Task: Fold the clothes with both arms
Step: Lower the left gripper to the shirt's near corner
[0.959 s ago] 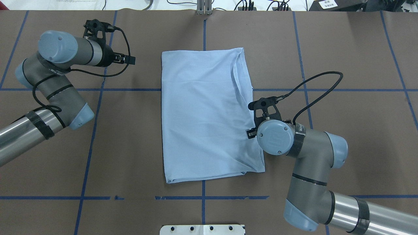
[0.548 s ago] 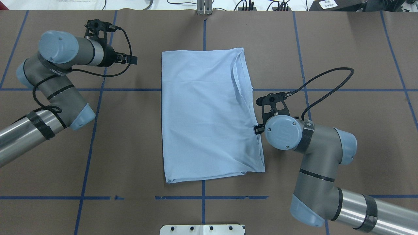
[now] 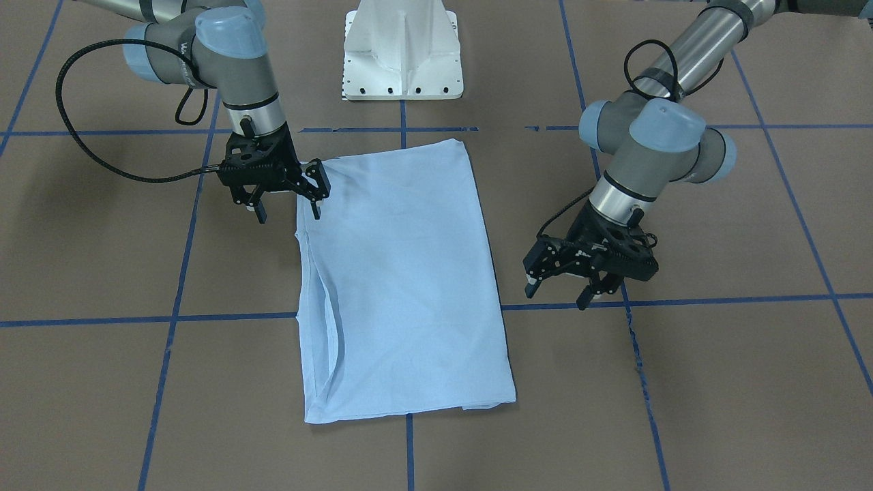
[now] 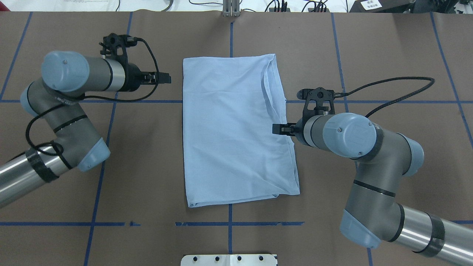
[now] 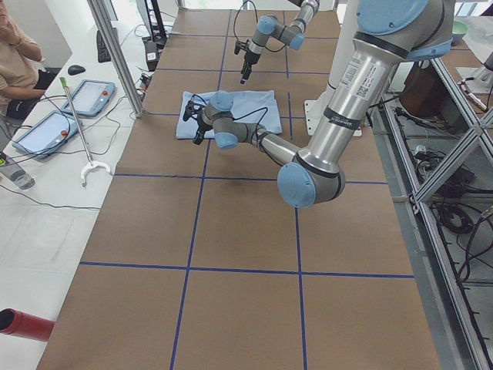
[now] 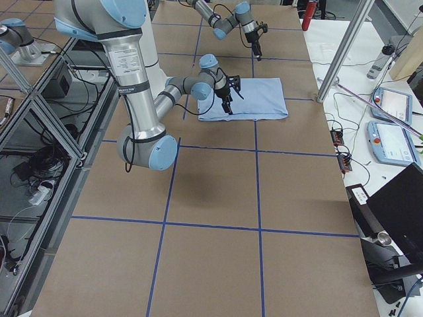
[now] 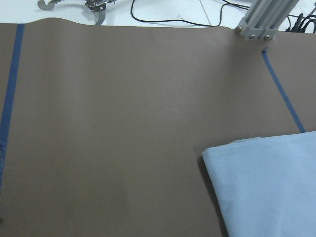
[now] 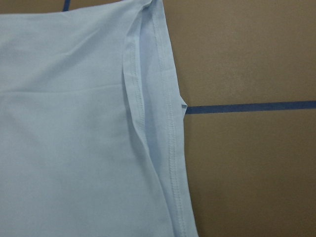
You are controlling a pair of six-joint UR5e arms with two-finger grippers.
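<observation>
left claw (image 3: 556, 296) nearer t-shirt (image 3: 402, 273), right claw (image 3: 287, 209) farther along its edge, both wide

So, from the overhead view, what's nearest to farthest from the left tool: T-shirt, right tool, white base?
1. The light blue T-shirt, just beside the left tool.
2. The right tool, at the shirt's opposite edge.
3. The white base, at the view's bottom edge.

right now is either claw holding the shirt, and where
Nothing held: right claw open at the edge of the shirt, left claw open beside it.
</observation>
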